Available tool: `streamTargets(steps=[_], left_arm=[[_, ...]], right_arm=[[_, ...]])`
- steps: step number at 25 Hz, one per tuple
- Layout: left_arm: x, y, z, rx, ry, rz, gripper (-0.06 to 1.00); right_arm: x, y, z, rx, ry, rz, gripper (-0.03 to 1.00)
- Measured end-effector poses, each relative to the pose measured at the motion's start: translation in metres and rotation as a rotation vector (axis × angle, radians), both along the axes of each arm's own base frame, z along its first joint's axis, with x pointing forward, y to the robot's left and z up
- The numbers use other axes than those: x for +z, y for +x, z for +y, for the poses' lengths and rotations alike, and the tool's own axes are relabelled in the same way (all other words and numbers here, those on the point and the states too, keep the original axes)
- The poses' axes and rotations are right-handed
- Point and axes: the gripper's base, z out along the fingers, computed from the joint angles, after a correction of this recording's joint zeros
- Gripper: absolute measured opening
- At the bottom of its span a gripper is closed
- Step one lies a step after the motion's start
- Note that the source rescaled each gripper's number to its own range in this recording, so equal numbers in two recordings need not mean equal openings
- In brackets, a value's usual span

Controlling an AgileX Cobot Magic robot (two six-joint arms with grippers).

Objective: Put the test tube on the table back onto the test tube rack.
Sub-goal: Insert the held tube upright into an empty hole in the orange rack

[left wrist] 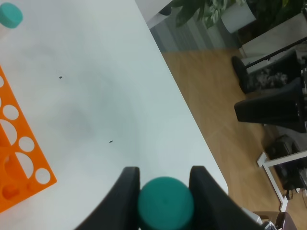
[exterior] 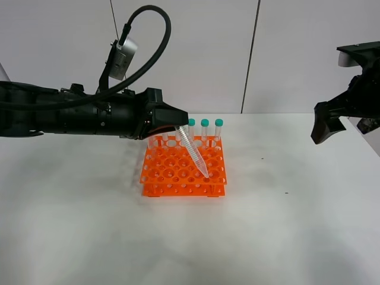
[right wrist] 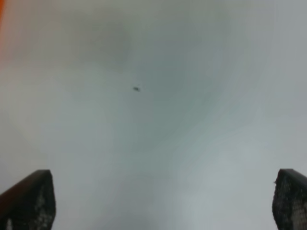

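Observation:
My left gripper [exterior: 178,128] is shut on the teal cap of a clear test tube [exterior: 193,152]. The tube hangs tilted over the orange test tube rack [exterior: 169,173], its pointed tip at a hole near the rack's front right; I cannot tell if it is inside. In the left wrist view the cap [left wrist: 165,205] sits between the black fingers [left wrist: 128,184], with the rack's edge [left wrist: 19,158] beside them. Other capped tubes [exterior: 205,126] stand in the rack's back row. My right gripper [exterior: 331,127] is open and empty, raised at the right edge of the white table [exterior: 285,225].
The rack stands mid-table. The right wrist view shows only white tabletop [right wrist: 144,120] between the spread fingers [right wrist: 29,201]. The left wrist view shows the table's long edge [left wrist: 211,163], with wooden floor and black stands beyond it.

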Motion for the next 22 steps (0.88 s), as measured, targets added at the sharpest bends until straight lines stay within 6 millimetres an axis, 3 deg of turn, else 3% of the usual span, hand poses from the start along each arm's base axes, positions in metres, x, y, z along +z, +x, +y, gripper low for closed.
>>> streamTargets(steps=[5,8,15,22], left_arm=[[0.0,0.0,0.0,0.0,0.0,0.0,0.0],[0.0,0.0,0.0,0.0,0.0,0.0,0.0],[0.0,0.0,0.0,0.0,0.0,0.0,0.0],[0.0,0.0,0.0,0.0,0.0,0.0,0.0]], right_arm=[[0.0,-0.008,-0.001,-0.002,-0.011,0.023,1.0],[-0.001,-0.03,-0.003,-0.002,-0.011,0.026,1.0],[-0.015,-0.132,-0.008,-0.009,0.02,-0.033,1.0],[-0.026,-0.216,-0.015,-0.015,0.059,-0.447,1.0]])
